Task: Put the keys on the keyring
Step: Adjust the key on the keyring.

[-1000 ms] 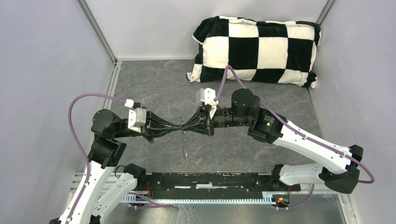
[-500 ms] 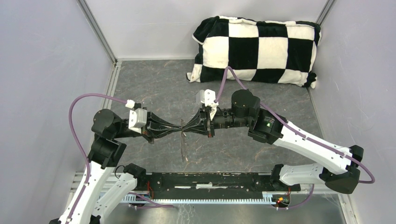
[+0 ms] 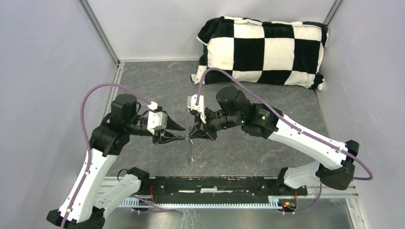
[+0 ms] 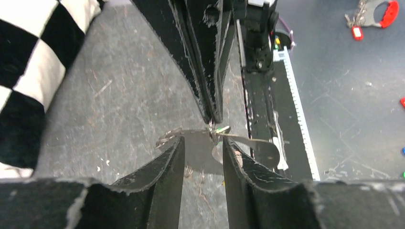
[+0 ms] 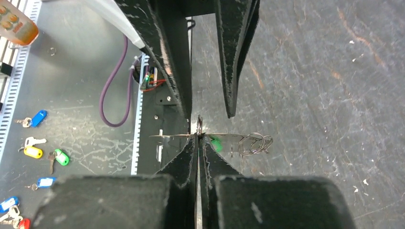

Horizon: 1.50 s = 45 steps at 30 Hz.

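Above the table (image 3: 267, 155), right hand (image 3: 192, 135) pinching the keyring (image 3: 190, 150), left hand (image 3: 183, 133) spread just beside, pillow (image 3: 262, 50) well apart.

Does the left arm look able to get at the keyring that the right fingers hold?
Probably yes. The left fingers stand open just short of the keyring, which the right fingers pinch in the air. Nothing lies between them, so a short advance should do.
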Each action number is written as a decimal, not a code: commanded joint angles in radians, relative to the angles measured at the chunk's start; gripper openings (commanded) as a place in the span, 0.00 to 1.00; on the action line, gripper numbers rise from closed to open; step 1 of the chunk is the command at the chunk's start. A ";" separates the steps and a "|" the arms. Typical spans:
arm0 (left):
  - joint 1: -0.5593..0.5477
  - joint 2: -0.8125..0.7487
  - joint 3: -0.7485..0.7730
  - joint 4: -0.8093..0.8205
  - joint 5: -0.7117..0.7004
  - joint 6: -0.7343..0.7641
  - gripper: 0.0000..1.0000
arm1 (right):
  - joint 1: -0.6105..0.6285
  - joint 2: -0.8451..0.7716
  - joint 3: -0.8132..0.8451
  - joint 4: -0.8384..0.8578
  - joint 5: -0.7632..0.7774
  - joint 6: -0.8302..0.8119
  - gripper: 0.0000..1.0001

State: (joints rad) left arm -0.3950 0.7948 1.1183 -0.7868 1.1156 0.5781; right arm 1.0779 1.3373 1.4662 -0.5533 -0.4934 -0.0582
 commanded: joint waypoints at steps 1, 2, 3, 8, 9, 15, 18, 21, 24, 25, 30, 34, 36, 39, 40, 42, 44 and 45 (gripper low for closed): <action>-0.002 0.021 0.018 -0.135 -0.031 0.164 0.40 | 0.008 0.017 0.080 -0.062 0.009 -0.034 0.00; -0.002 0.024 0.016 -0.135 -0.030 0.170 0.39 | 0.011 0.025 0.086 -0.067 0.012 -0.035 0.01; -0.002 0.028 0.017 -0.134 -0.028 0.171 0.38 | 0.014 0.031 0.095 -0.074 0.012 -0.036 0.00; -0.006 0.057 0.021 -0.135 -0.013 0.161 0.33 | 0.028 0.074 0.143 -0.109 0.024 -0.047 0.00; -0.008 0.059 0.020 -0.135 -0.013 0.156 0.33 | 0.029 0.084 0.153 -0.116 0.025 -0.050 0.01; -0.018 0.081 0.038 -0.224 -0.023 0.224 0.29 | 0.034 0.117 0.204 -0.154 0.044 -0.061 0.00; -0.022 0.091 0.043 -0.237 -0.027 0.237 0.22 | 0.040 0.132 0.225 -0.169 0.044 -0.064 0.00; -0.026 0.094 0.047 -0.237 -0.028 0.253 0.05 | 0.045 0.145 0.247 -0.186 0.042 -0.072 0.00; -0.029 0.088 0.048 -0.237 -0.026 0.283 0.02 | 0.045 0.141 0.250 -0.183 0.043 -0.070 0.05; -0.028 0.084 0.048 -0.239 -0.021 0.292 0.02 | 0.045 0.135 0.248 -0.175 0.047 -0.067 0.10; -0.030 0.054 0.009 -0.059 0.035 0.129 0.02 | 0.036 0.027 0.174 -0.044 0.094 -0.025 0.27; -0.027 -0.037 -0.109 0.323 0.057 -0.242 0.02 | 0.005 -0.097 0.037 0.098 0.116 0.037 0.37; -0.028 -0.084 -0.177 0.558 0.041 -0.434 0.02 | -0.002 -0.157 -0.039 0.160 0.127 0.056 0.42; -0.029 -0.103 -0.203 0.703 0.016 -0.551 0.02 | -0.004 -0.242 -0.166 0.283 0.118 0.112 0.46; -0.028 -0.096 -0.196 0.715 0.011 -0.567 0.02 | -0.005 -0.258 -0.200 0.311 0.116 0.121 0.47; -0.028 -0.093 -0.188 0.729 0.009 -0.575 0.02 | -0.004 -0.283 -0.243 0.344 0.107 0.128 0.50; -0.028 -0.093 -0.180 0.736 0.013 -0.575 0.02 | -0.004 -0.295 -0.280 0.376 0.098 0.141 0.54; -0.028 -0.091 -0.175 0.736 0.013 -0.574 0.02 | -0.004 -0.297 -0.297 0.393 0.093 0.147 0.55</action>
State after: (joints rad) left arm -0.4194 0.7021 0.9127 -0.2066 1.1202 0.1276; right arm 1.0744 1.0435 1.2282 -0.3012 -0.3885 0.0372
